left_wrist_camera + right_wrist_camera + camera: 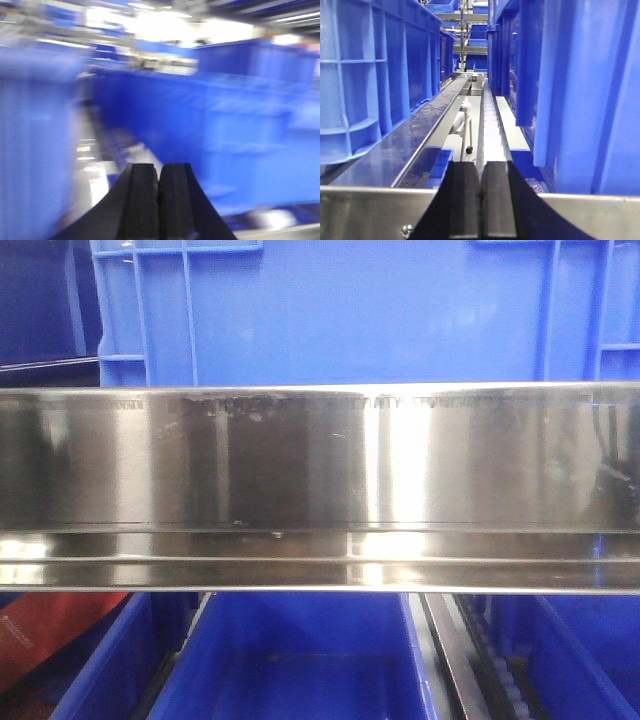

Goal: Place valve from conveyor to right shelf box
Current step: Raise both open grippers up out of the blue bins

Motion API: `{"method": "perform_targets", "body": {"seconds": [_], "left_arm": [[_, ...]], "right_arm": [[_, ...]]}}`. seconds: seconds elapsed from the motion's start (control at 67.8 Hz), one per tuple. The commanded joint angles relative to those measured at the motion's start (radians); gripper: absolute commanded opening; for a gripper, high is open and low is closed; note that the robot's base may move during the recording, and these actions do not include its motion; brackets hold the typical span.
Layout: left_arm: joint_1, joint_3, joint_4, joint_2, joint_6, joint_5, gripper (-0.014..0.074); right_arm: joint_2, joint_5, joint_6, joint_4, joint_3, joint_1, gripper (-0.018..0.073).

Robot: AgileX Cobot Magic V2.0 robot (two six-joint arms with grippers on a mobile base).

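Note:
No valve and no conveyor belt show in any view. My left gripper (159, 167) is shut and empty; its view is motion-blurred, with blue crates (240, 125) ahead. My right gripper (480, 166) is shut and empty, its black fingers (462, 200) over a steel shelf rail (365, 210). Tall blue boxes stand on both sides of it, one on the left (365, 75) and one on the right (590, 90). Neither gripper shows in the front view.
A shiny steel shelf beam (320, 490) fills the front view close up. A large blue crate (350, 310) sits above it and open blue bins (300, 660) below. A roller track (490, 120) runs away between the crates in the right wrist view.

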Motion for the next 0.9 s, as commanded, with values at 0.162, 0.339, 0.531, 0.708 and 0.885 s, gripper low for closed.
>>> {"method": "perform_targets", "body": {"seconds": [0.162,0.339,0.531,0.708,0.885], "left_arm": [[0.169,0.15,0.007,-0.016,0.064,-0.198,-0.0111],[0.2,0.15,0.0,-0.016,0.109,-0.188,-0.0111],[0.192,0.15,-0.031,-0.016,0.169,-0.165,-0.0111],[0.192,0.15,-0.031,-0.016,0.169,-0.164,-0.0111],[0.192,0.15,-0.031,-0.016,0.169,-0.164,-0.0111]], "right_arm": [[-0.002,-0.017,-0.006,0.003,0.0,-0.005,-0.0168],[-0.002,-0.017,-0.006,0.003,0.0,-0.005,-0.0168],[-0.002,-0.017,-0.006,0.003,0.0,-0.005,-0.0168],[-0.002,-0.017,-0.006,0.003,0.0,-0.005,-0.0168],[-0.002,-0.017,-0.006,0.003,0.0,-0.005,-0.0168]]}}
